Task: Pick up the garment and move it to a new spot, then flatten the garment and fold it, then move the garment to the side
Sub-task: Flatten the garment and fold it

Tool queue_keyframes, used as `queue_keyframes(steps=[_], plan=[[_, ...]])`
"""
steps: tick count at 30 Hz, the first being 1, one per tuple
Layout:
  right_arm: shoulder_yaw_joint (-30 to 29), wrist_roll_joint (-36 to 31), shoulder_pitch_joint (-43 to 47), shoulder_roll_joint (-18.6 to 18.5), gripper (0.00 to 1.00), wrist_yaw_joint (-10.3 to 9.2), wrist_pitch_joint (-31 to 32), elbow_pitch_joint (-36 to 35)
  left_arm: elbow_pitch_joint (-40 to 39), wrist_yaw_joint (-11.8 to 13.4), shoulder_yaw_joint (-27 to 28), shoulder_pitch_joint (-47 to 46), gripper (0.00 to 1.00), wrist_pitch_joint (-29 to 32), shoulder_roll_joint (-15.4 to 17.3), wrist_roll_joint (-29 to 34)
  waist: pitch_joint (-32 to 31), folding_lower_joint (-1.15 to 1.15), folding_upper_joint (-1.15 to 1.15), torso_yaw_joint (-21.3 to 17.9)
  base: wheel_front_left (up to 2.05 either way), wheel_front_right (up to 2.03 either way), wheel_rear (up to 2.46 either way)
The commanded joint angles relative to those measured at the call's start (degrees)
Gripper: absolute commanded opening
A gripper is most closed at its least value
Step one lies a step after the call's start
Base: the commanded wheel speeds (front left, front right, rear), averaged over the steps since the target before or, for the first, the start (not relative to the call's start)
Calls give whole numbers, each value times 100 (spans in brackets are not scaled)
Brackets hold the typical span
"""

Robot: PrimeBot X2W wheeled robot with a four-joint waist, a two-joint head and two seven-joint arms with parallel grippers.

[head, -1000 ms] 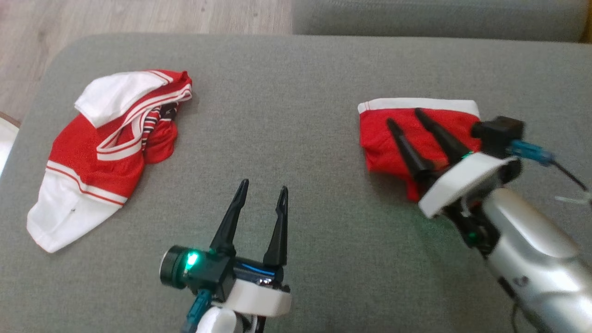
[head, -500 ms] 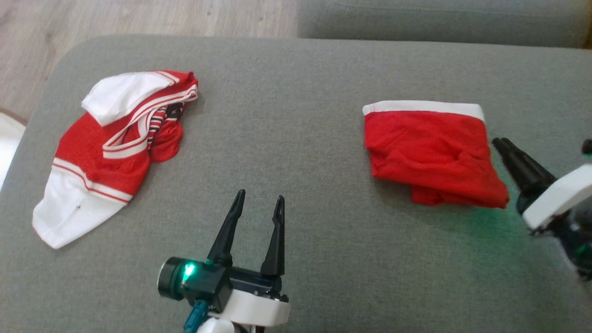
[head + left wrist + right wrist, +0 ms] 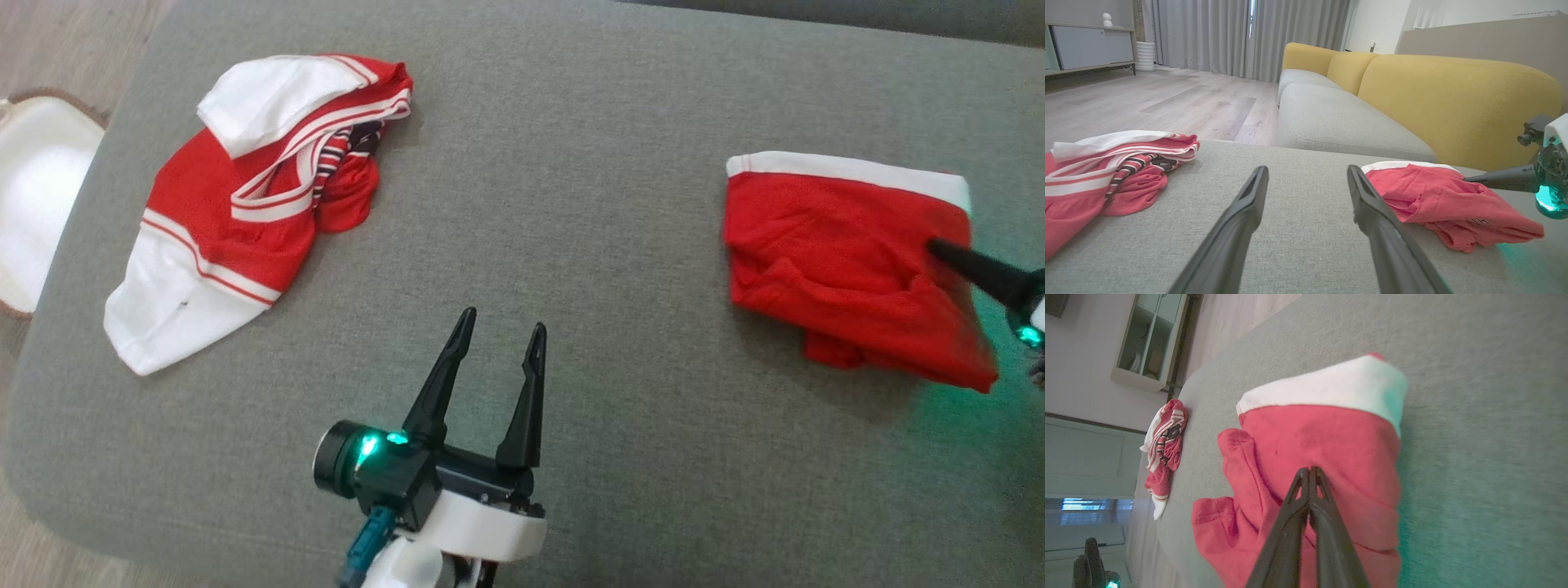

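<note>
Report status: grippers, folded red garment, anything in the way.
Left gripper open, above the cushion. Right gripper shut, tips over the folded red garment; grip on cloth unclear. Striped red-and-white garment lies apart, far left.

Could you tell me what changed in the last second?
The right claw, open over the folded red garment before, drew back rightward, shut on nothing, and now points at the garment's right edge. The left claw stayed open; the striped garment and the red one lay still; the head camera shifted.
</note>
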Motion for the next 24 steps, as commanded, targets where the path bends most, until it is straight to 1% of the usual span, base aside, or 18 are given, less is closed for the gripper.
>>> queue_keyframes(steps=[1,7,13,15,18,21,22,23,24], plan=[[9,86,-18,-144,0,39,68,-171,-203,46,114,-171,100,-29,-9,-26,38,-1,0,36,0,0,0],[346,141,300,-74,0,39,491,-598,-163,82,154,-196,100,-29,-9,-34,-40,-1,0,-91,0,0,0],[724,216,804,-157,0,39,919,-1445,-110,55,246,-191,100,-29,-9,35,-208,-1,0,-266,0,0,0],[803,186,969,-223,0,39,954,-1777,-81,41,281,-162,100,-29,-9,47,-278,-1,0,-312,0,0,0],[680,23,1086,-211,0,39,533,-2182,-55,19,323,-105,100,-29,-9,52,-422,-1,0,-346,0,0,0],[437,-328,1168,-98,0,39,-257,-2410,-34,23,399,8,100,-29,-9,78,-623,-1,0,-370,0,0,0],[375,-516,1207,-56,11,39,-562,-2448,-26,34,441,58,100,-29,-9,89,-694,-1,0,-381,0,0,0],[375,-516,1207,-56,11,39,-562,-2448,-26,34,441,58,100,-29,-9,89,-694,-1,0,-381,0,0,0],[344,-710,1255,-10,38,39,-849,-2489,-23,48,492,114,100,-29,-9,91,-766,-1,0,-397,0,0,0]])
